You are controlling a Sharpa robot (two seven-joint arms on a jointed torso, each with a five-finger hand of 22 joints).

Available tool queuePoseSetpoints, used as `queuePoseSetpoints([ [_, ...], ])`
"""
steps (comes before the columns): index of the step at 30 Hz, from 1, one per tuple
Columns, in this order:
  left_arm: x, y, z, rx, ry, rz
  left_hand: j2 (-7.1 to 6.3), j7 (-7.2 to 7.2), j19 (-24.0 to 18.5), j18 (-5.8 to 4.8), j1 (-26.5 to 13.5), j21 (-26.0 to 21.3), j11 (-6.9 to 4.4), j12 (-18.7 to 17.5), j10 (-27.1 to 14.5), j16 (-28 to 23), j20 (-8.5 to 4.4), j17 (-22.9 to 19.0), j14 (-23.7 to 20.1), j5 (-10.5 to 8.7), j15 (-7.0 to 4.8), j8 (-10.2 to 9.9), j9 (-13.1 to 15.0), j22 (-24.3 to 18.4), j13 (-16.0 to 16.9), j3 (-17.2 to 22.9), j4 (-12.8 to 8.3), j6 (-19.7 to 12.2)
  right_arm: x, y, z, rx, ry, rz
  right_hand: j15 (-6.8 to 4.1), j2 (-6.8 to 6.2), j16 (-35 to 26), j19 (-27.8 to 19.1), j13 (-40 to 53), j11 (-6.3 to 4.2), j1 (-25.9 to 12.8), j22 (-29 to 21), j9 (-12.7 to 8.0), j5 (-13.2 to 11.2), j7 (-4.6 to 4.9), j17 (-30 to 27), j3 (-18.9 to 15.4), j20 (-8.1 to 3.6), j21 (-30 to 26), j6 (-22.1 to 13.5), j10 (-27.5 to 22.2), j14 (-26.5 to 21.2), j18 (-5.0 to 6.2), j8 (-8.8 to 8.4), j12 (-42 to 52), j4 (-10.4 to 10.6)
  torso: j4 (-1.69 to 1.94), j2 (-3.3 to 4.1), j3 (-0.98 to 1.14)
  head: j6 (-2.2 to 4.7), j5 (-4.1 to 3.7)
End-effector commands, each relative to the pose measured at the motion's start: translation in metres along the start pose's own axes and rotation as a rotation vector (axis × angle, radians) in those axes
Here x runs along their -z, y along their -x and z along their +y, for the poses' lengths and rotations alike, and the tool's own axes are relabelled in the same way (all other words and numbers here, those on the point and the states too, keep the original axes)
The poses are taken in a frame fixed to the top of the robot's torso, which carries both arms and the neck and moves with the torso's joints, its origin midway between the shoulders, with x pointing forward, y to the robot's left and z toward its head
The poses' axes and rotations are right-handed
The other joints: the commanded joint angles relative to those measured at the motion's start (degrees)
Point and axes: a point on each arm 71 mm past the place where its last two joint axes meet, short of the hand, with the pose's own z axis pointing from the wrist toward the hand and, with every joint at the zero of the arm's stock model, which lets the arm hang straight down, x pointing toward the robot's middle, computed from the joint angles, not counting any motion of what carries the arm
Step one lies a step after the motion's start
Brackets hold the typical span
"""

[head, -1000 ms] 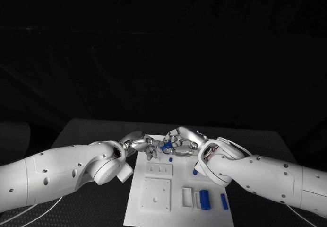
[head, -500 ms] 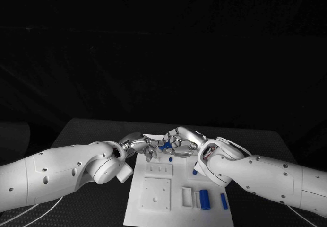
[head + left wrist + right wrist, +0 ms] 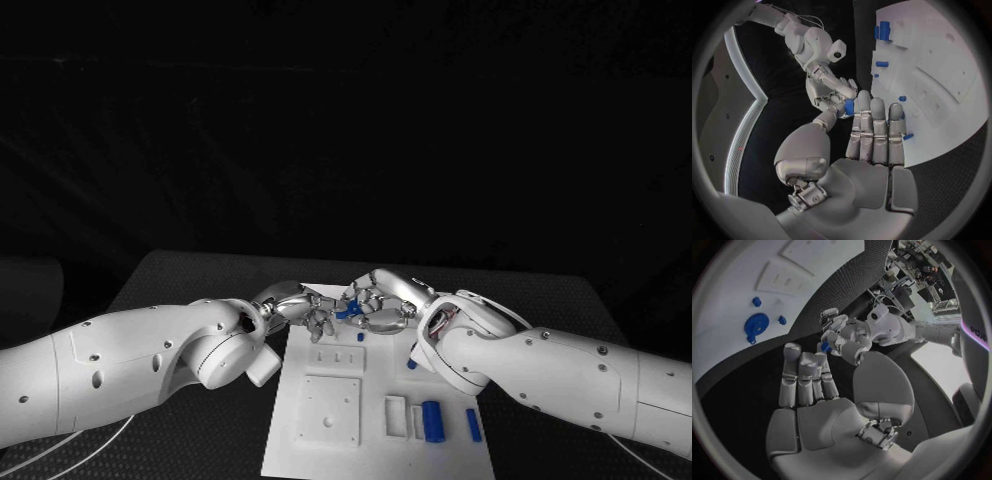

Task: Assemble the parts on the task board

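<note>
This looks like a robotics lab or test workshop. A black table [image 3: 202, 275] with a woven, mat-like top carries a white task board [image 3: 378, 440] with shaped recesses, against a dark backdrop. In the right wrist view, a cluttered bench of equipment and cables [image 3: 914, 270] stands behind the table.

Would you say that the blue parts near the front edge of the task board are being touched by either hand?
No: in the head view the blue parts lie untouched on the task board, near the robot, apart from both hands.
</note>
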Motion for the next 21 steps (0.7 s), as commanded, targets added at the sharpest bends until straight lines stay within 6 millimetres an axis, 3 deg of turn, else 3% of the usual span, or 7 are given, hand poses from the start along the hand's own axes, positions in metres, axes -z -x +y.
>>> queuePoseSetpoints([
  [1,-0.0006,-0.0035,-0.0009,0.007,-0.008,0.025,1.62,-0.52,-0.27,0.22,2.34,0.07,-0.25,0.33,0.69,0.26,-4.09,0.03,0.31,1.21,0.11,0.25,0.32,1.22,0.17,0.90,-1.55,0.93,-0.0008,-0.0012,0.0039,0.008,0.029,0.018,-0.38,0.50,0.32,0.11,-0.05,-0.02,-0.19,1.04,1.50,0.13,0.46,0.09,0.23,-0.23,0.26,2.19,0.55,-0.05,0.72,0.94,-0.01,0.01,0.00,0.02,0.00,-0.06,-0.01],
  [6,-0.0005,-0.0034,-0.0013,0.008,-0.015,0.027,3.32,-0.84,-0.26,-0.07,3.15,0.31,-0.48,0.39,1.68,0.59,-3.99,0.13,0.44,1.53,0.18,0.51,0.59,1.20,0.31,0.43,-2.84,1.84,-0.0008,-0.0018,0.0034,0.009,0.029,0.027,-0.38,0.53,0.30,0.10,-0.05,-0.02,-0.22,1.03,1.52,0.13,0.46,0.08,0.23,-0.23,0.26,2.16,0.55,-0.06,0.72,0.93,-0.04,-0.02,-0.01,0.00,0.00,-0.13,-0.04],
  [10,-0.0006,-0.0038,-0.0019,0.008,-0.022,0.027,3.89,-1.00,-0.23,-0.12,3.23,0.39,-0.64,0.47,2.15,0.86,-4.04,0.24,0.56,1.56,0.10,0.63,0.73,1.18,0.44,0.18,-3.17,2.28,-0.0011,-0.0026,0.0035,0.008,0.028,0.033,-0.38,0.56,0.29,0.08,-0.06,-0.02,-0.25,1.03,1.54,0.13,0.46,0.08,0.23,-0.24,0.25,2.14,0.54,-0.07,0.72,0.93,-0.06,-0.05,-0.01,0.00,0.00,-0.13,-0.05],
  [19,-0.0006,-0.0050,-0.0023,0.009,-0.023,0.033,4.04,-1.57,0.11,-0.17,3.00,0.86,-1.15,1.18,3.29,1.95,-4.34,0.75,0.98,1.42,-0.27,1.19,1.25,1.23,1.07,-0.54,-3.56,3.58,-0.0014,-0.0033,0.0017,0.012,0.021,0.035,-0.37,0.65,0.27,0.06,-0.06,-0.01,-0.31,1.02,1.57,0.13,0.47,0.08,0.24,-0.24,0.24,2.09,0.53,-0.08,0.72,0.94,-0.10,-0.11,-0.01,0.00,0.00,-0.16,-0.17],
  [21,-0.0007,-0.0052,-0.0025,0.008,-0.023,0.032,3.89,-1.85,0.47,-0.12,3.11,1.25,-1.44,1.69,3.75,2.68,-4.60,1.08,1.28,0.66,-0.56,1.55,1.54,1.26,1.48,-0.67,-3.46,4.14,-0.0012,-0.0033,0.0017,0.013,0.020,0.033,-0.37,0.66,0.26,0.06,-0.06,-0.01,-0.32,1.02,1.58,0.13,0.47,0.08,0.24,-0.24,0.24,2.09,0.53,-0.08,0.72,0.94,-0.11,-0.12,0.01,0.00,0.02,-0.24,-0.15],
])
